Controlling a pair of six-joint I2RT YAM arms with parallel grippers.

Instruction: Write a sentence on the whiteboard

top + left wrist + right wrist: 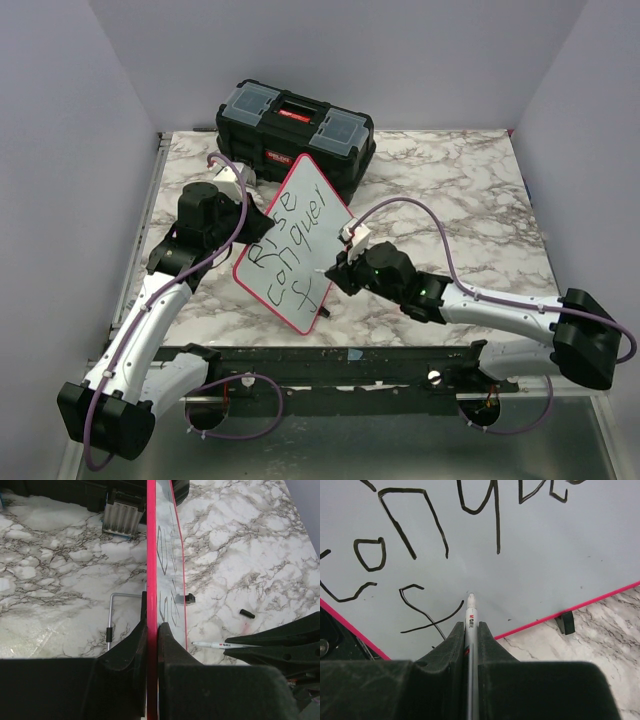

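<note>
Whiteboard position: the whiteboard stands tilted on one corner over the front half of the marble table. It is just in front of the black toolbox, with its written face turned toward the right arm. I cannot tell whether its low corner rests on the marble.
Left gripper: the left gripper is clamped on the board's pink rim, one finger on each face. Its wrist camera sees the board edge-on, so the writing there is squashed and unreadable.
Right gripper: the right gripper is closed round a thin marker, with the tip pointing at the board.
Marker tip: it sits just right of the lone letter on the bottom line. Whether it touches or is barely off cannot be decided.
Sentence: the sentence reads "Rise", "conquer", then a single "f", in black strokes slanting with the board. The right wrist view cuts off the top line and shows only part of "conquer".
Toolbox: its front is partly hidden behind the board's top corner.
Unclear bits: a small black piece lies on the marble beyond the marker, too small to name. A black tab sits at the board's lower rim, and I cannot tell what it is.
</note>
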